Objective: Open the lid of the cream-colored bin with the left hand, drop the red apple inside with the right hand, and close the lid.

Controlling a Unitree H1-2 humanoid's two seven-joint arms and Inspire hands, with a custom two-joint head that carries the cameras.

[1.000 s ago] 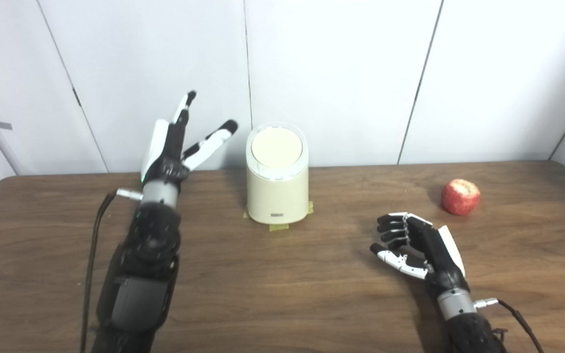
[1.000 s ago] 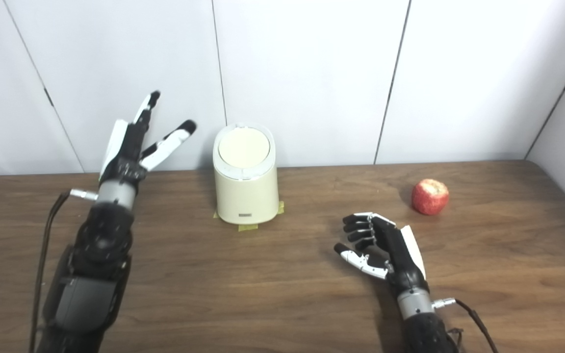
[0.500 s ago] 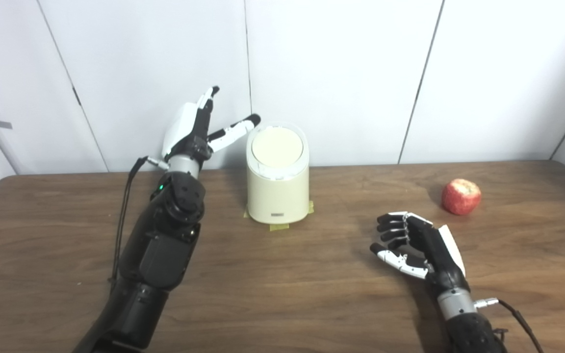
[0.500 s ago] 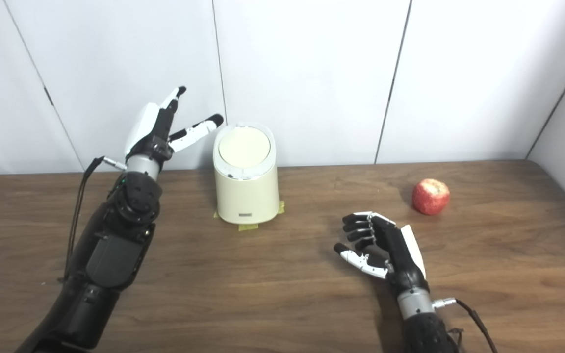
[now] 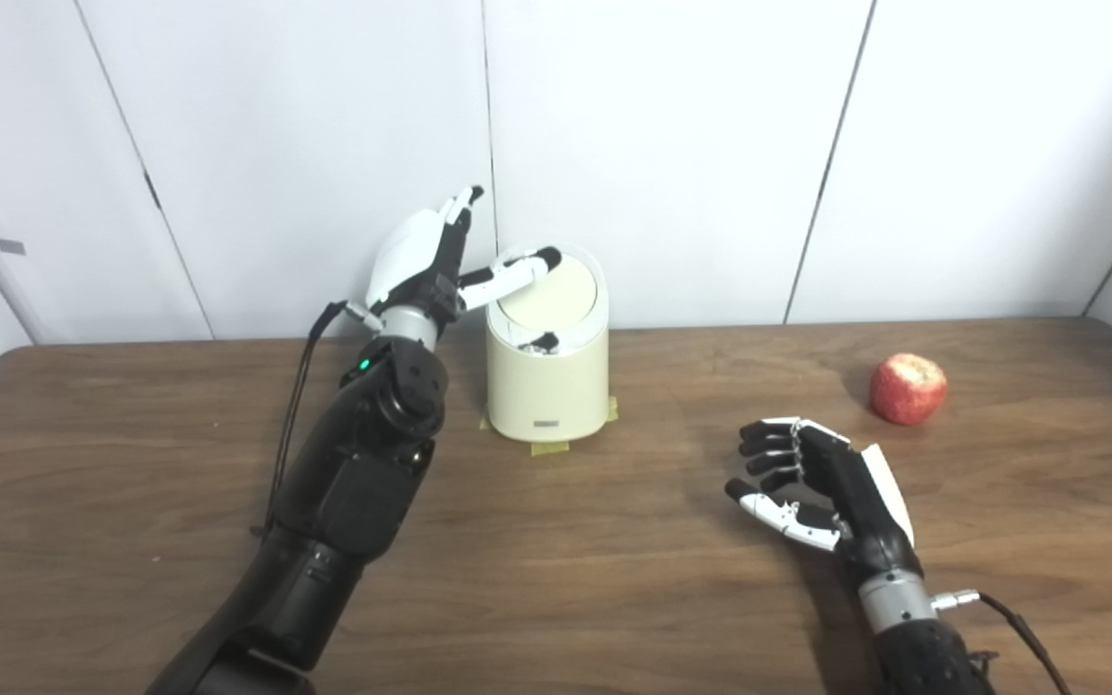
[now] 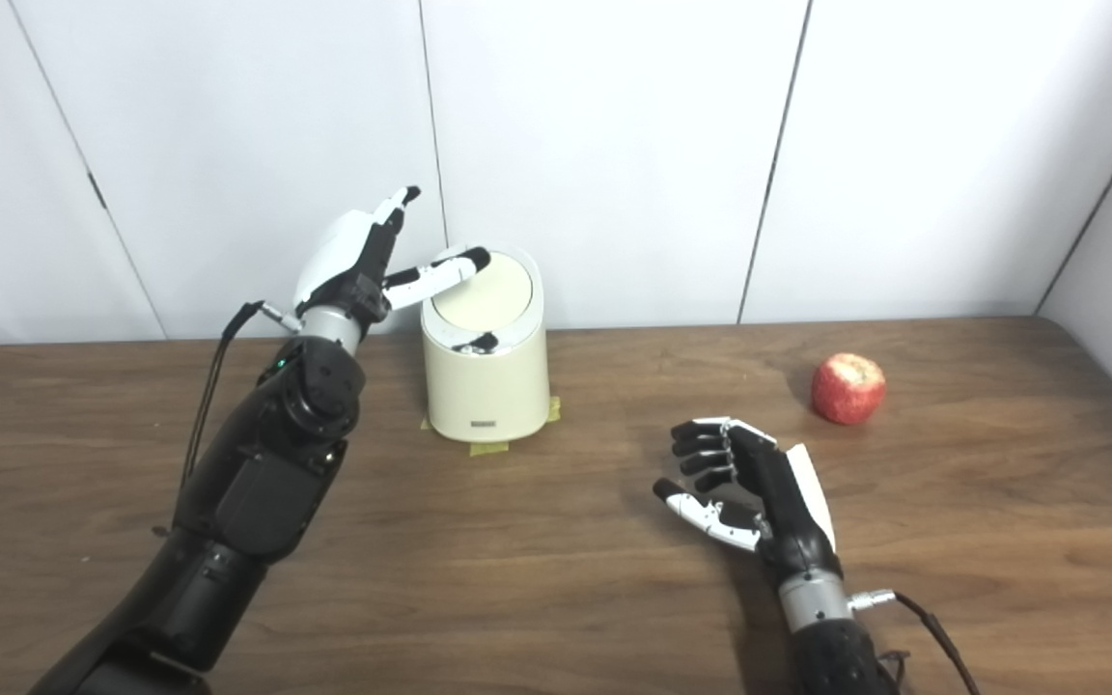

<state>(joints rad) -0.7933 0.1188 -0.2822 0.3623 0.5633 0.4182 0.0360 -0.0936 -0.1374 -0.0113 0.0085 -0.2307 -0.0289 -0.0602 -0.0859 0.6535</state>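
Thumb of the spread, empty left hand (image 5: 426, 265) reaches over the bin (image 5: 546, 372) lid (image 5: 556, 294); right hand (image 5: 821, 483) rests loosely curled, empty, near the apple (image 5: 907, 388).

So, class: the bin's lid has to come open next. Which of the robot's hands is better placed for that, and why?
The left hand. It is raised beside the cream-colored bin, one finger reaching over the lid. The right hand rests low on the table, nearer the red apple, holding nothing.
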